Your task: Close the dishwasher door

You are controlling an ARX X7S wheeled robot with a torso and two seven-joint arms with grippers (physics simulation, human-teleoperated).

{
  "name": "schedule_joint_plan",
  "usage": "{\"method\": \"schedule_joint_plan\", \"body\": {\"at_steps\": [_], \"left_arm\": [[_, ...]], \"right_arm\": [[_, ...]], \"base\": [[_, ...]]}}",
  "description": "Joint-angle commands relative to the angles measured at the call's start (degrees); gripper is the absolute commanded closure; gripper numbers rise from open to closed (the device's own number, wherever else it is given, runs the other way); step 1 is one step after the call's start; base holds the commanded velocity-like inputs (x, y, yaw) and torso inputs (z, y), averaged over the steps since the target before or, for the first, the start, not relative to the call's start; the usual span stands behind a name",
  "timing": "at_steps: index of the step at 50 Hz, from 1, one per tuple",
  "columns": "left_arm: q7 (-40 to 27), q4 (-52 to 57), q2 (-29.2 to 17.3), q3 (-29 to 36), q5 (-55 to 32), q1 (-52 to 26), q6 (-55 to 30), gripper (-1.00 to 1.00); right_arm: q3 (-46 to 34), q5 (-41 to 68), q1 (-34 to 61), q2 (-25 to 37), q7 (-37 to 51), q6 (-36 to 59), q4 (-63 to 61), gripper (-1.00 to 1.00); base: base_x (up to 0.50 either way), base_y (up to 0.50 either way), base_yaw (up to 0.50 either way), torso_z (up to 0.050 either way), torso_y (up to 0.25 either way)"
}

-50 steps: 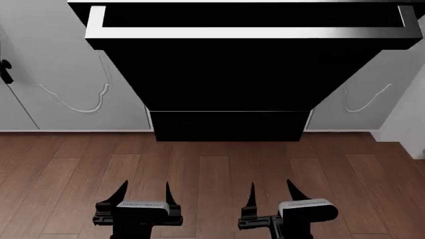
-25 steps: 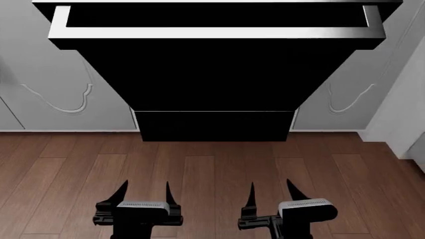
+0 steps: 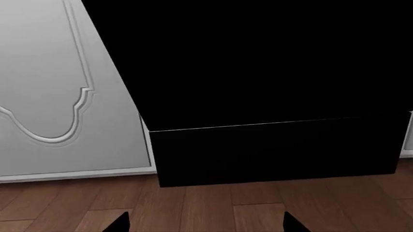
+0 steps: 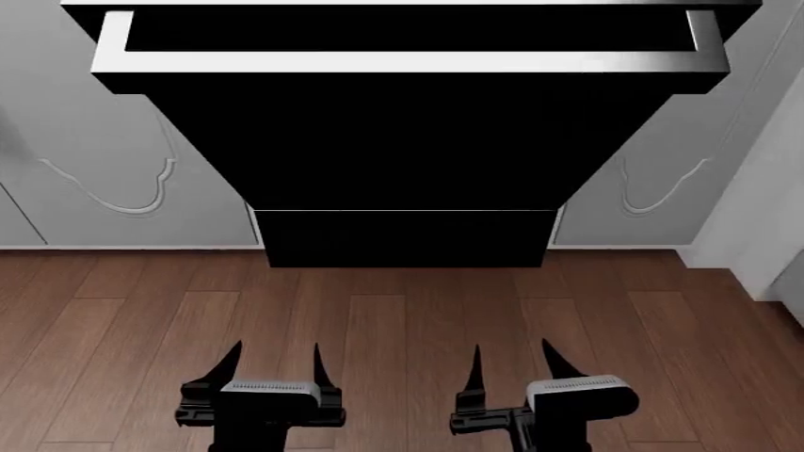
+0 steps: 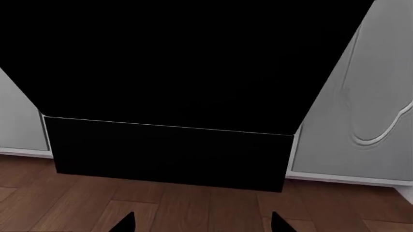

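Note:
The dishwasher door (image 4: 402,132) is a wide glossy black panel hanging open toward me, its silver-white band (image 4: 402,62) along the upper edge. Its black underside fills much of the left wrist view (image 3: 258,63) and the right wrist view (image 5: 181,58). A black kick panel (image 4: 402,237) sits beneath it at floor level. My left gripper (image 4: 273,363) and right gripper (image 4: 513,363) hover low over the wooden floor, well short of the door. Both stand open with nothing between their fingers. Only the dark fingertips (image 3: 121,224) (image 5: 126,223) show in the wrist views.
Light grey cabinet doors with ornate moulding flank the appliance on the left (image 4: 101,160) and right (image 4: 653,179). A white wall or cabinet side (image 4: 766,226) juts out at the right. Brown wooden floor (image 4: 402,320) lies between me and the appliance.
Over the last second the head view shifted, so the door and cabinets slid left in the picture; during the last half second nothing moved. Both grippers kept their pose.

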Motion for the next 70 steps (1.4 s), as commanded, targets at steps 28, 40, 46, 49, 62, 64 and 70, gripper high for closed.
{"method": "schedule_joint_plan", "body": {"at_steps": [28, 40, 46, 49, 62, 64, 70], "left_arm": [[-0.50, -0.27, -0.35, 0.59, -0.46, -0.39, 0.12, -1.00], [-0.76, -0.09, -0.50, 0.79, -0.51, -0.28, 0.19, -1.00], [-0.89, 0.03, -0.58, 0.87, -0.56, -0.25, 0.15, -1.00], [-0.89, -0.15, -0.59, 0.95, -0.55, -0.29, 0.27, -1.00], [-1.04, -0.16, -0.73, 1.08, -0.75, -0.42, 0.31, -1.00], [-1.09, -0.15, -0.74, 1.12, -0.74, -0.42, 0.30, -1.00], [-1.18, -0.05, -0.80, 1.15, -0.92, -0.40, 0.27, -1.00]], "right_arm": [[-0.41, 1.23, 0.33, 0.40, 0.25, 0.51, -0.18, -1.00], [-0.66, 1.05, 0.34, 0.53, 0.58, 0.43, -0.26, -1.00], [-0.72, 1.13, 0.43, 0.58, 0.66, 0.45, -0.21, -1.00], [-0.78, 1.15, 0.45, 0.60, 0.68, 0.42, -0.15, -1.00], [-0.98, 1.24, 0.46, 0.74, 0.84, 0.31, -0.15, -1.00], [-1.00, 1.31, 0.51, 0.74, 0.84, 0.33, -0.12, -1.00], [-1.09, 1.35, 0.49, 0.80, 0.93, 0.28, -0.15, -1.00]], "base": [[0.07, 0.00, 0.00, 0.000, 0.000], [0.09, 0.00, 0.00, 0.000, 0.000], [0.09, 0.00, 0.00, 0.000, 0.000], [0.09, 0.00, 0.00, 0.000, 0.000], [0.09, 0.00, 0.00, 0.000, 0.000], [0.10, 0.00, 0.00, 0.000, 0.000], [0.09, 0.00, 0.00, 0.000, 0.000]]}}
